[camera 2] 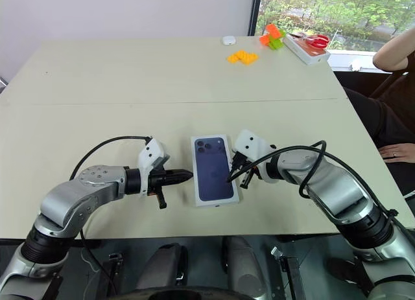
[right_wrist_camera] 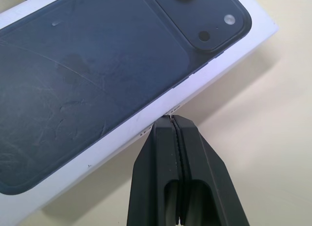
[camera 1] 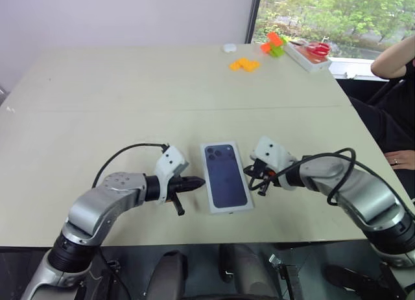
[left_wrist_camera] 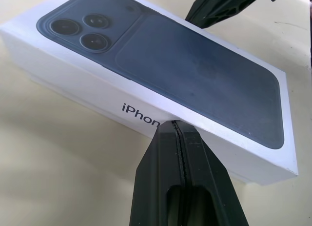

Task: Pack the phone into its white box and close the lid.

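The lid [camera 1: 225,177], white with a dark phone and camera lenses printed on top, lies flat near the table's front edge, down over the white box, which it covers. The phone itself is hidden. My left gripper [camera 1: 198,181] is shut, its tip pressed against the lid's left long side [left_wrist_camera: 146,113] by the printed lettering. From the other side my right gripper [camera 2: 230,178] is also shut, its tip against the lid's right long side [right_wrist_camera: 161,113]. Neither gripper holds anything. The right gripper's fingers [left_wrist_camera: 229,6] show beyond the lid in the left wrist view.
Far back right on the table [camera 1: 130,105] lie orange pieces [camera 1: 244,64], an orange and green toy [camera 1: 275,44], a small white object [camera 1: 229,48] and a white tray [camera 1: 310,61] with red scissors. A person's arm [camera 1: 395,54] and hand [camera 1: 402,161] are at the right edge.
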Motion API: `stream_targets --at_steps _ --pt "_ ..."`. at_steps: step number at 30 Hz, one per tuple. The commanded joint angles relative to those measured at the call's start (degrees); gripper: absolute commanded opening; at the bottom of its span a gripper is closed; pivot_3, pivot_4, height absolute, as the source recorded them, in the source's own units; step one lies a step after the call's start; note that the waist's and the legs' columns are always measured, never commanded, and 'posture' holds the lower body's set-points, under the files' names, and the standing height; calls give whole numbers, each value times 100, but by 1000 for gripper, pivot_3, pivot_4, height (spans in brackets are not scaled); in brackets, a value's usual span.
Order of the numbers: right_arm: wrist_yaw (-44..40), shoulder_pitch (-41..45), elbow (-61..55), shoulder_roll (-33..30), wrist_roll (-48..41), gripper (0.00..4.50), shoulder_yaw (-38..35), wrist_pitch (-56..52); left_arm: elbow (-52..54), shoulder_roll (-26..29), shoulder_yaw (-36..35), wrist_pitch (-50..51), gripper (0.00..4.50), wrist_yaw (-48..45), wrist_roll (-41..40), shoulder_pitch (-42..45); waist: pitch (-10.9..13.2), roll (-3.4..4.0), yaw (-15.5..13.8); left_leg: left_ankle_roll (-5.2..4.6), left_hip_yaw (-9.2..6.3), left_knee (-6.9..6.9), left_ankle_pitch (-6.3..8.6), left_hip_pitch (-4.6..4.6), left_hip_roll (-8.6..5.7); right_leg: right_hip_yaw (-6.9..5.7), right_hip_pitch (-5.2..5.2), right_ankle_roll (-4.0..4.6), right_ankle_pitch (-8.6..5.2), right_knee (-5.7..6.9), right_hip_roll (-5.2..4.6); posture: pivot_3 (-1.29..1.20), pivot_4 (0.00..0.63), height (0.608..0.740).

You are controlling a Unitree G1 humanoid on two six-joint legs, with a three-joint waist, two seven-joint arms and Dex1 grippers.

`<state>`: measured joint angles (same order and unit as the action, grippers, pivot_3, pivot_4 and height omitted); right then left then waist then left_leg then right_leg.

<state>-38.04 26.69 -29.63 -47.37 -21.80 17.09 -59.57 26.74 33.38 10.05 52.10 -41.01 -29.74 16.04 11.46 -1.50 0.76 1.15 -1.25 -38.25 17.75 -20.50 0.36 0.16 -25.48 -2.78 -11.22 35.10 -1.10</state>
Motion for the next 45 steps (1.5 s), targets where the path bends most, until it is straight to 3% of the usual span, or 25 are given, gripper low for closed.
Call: stream_targets --at_steps 1,6,12,18,23,32,38,43,45 --pt "-144 -24 -278 -129 48 23 -191 233 91 101 -156 -110 0 -91 -68 -57 0 0 2 0 0 0 0 0 0 0 0 0 0 0 0 0 150 732" --pt "-566 -358 -98 -621 24 23 -892 807 41 158 -827 -21 0 -226 -565 -60 0 0 -5 0 0 0 0 0 0 -1 0 4 -3 0 0 0 150 732" --pt "-1376 -1112 -626 -705 -852 23 -1793 1195 -729 -529 -841 -53 0 480 -347 830 -2 -4 -34 0 -3 -7 0 6 -4 -5 14 7 -6 -2 0 0 150 732" --pt "-1289 -1572 -1074 -673 -724 23 -1129 1214 -1516 -960 -3 -107 0 883 440 1482 -2 -5 7 0 0 -6 0 9 -5 3 15 -7 4 3 3 0 150 732" --pt "-883 -1589 -898 -553 -370 23 -596 983 -1842 -897 549 123 0 823 823 1642 -3 -5 -7 2 -3 -8 -1 12 -4 2 14 -4 4 8 7 0 150 732" --pt "-779 -1573 -886 -570 -239 23 -516 977 -1813 -912 461 102 0 802 891 1519 -8 -8 -5 2 -5 -8 -1 17 -3 1 50 15 -8 7 6 0 150 732" --pt "-24 -1069 -319 304 -297 23 -1568 1276 -1359 -918 -1198 -737 0 949 371 1025 -6 -9 7 8 -4 -10 -5 15 7 3 22 11 11 13 16 0 150 732" --pt "494 -856 1151 632 95 23 -2300 1868 -1164 -240 -2704 -980 0 880 213 -3 -7 -7 12 15 -4 -7 -9 16 18 2 10 24 21 12 28 0 150 732" --pt "524 -833 1548 635 187 23 -2432 2106 -1143 52 -2991 -1173 0 799 305 -415 -6 -6 17 15 4 -1 -9 16 19 6 7 26 22 6 27 0 150 732"
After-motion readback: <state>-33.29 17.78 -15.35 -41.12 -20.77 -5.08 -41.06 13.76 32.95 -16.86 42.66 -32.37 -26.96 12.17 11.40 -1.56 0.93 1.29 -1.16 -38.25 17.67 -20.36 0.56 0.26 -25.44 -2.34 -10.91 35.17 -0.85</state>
